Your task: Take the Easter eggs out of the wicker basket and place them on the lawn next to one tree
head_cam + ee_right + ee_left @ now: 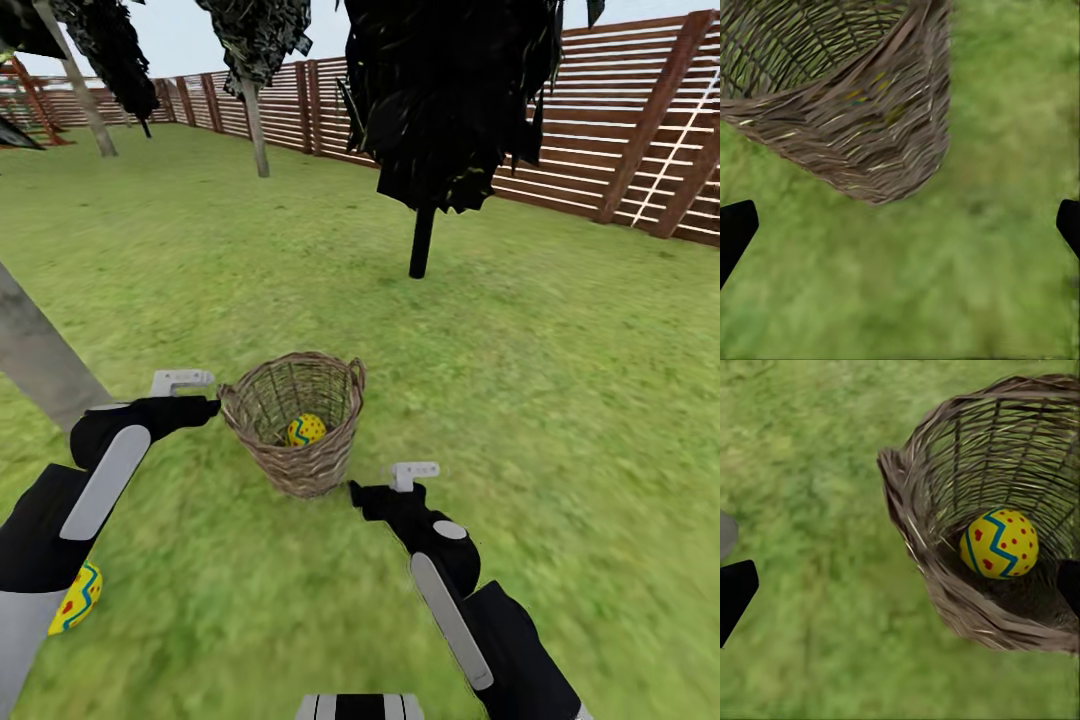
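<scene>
Both sets of jaws stand apart, flanking the round woven light-brown wicker basket [297, 424]. One yellow zigzag-banded egg [999, 543] lies inside (red-dotted); another egg [77, 598] rests on grass [560, 380].

You see a round basket of coarse, rough light-brown woven wicker [300, 420] with a thick braided rim. Inside lies a smooth, faintly glossy yellow egg with a blue zigzag and red dots [999, 543]. Your matt black arm shells carry smooth pale grey panels [105, 482]. The brown slatted fence [610, 130] looks like wood; the mottled green grass [560, 380] looks soft and matt.
</scene>
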Tool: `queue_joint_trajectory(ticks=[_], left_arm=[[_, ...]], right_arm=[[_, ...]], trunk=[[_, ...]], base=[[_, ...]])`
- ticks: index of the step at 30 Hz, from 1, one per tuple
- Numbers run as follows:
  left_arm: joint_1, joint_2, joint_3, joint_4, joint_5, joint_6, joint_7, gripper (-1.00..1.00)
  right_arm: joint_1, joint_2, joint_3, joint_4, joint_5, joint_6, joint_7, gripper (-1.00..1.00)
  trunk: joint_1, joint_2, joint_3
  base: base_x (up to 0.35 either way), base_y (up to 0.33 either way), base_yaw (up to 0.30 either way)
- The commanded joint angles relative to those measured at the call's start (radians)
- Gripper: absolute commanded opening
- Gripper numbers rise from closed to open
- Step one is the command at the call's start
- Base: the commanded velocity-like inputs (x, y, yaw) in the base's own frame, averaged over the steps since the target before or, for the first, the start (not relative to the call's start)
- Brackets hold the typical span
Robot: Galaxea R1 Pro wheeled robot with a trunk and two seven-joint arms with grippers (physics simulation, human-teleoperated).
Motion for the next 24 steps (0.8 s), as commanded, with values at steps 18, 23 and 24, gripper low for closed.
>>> queue_joint_trajectory(ticks=[18, 23, 24], left_arm=[[-0.001, 0.001, -0.001, -0.001, 0.009, 0.002, 0.011, 1.00], [-0.001, 0.001, -0.001, 0.000, 0.010, 0.004, 0.009, 1.00], [-0.001, 0.001, -0.001, 0.000, 0.010, 0.004, 0.009, 1.00]], right_arm=[[-0.001, -0.026, -0.076, 0.007, -0.013, 0.002, -0.010, 1.00], [-0.001, -0.030, -0.077, 0.007, -0.013, 0.001, -0.010, 1.00], [-0.001, -0.031, -0.077, 0.007, -0.013, 0.001, -0.010, 1.00]], trunk=[[0.000, 0.000, 0.007], [0.000, 0.000, 0.008], [0.000, 0.000, 0.008]], base=[[0.016, 0.000, -0.280], [0.226, 0.000, -0.184], [0.195, 0.000, -0.090]])
